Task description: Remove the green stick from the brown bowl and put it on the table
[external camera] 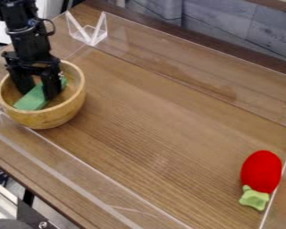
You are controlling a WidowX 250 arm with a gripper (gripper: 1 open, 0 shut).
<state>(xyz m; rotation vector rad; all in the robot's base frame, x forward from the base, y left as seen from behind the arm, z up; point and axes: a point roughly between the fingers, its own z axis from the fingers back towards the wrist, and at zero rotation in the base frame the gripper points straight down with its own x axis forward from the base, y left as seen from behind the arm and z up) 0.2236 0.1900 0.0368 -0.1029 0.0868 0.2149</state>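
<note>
— Where's the green stick point(36, 98)?
— I see it lying tilted inside the brown bowl point(44, 114), at the left end of the worktop point(170, 116).
— And the jaws?
— The gripper point(35, 89) points down into the bowl, jaws spread wide either side of the stick; contact I can't quite make out

Light green stick point(36, 97) in the tan wooden bowl point(50, 114), black gripper point(35, 87), brown wood-grain table point(170, 116), red strawberry toy point(261, 169) with green stem.
</note>
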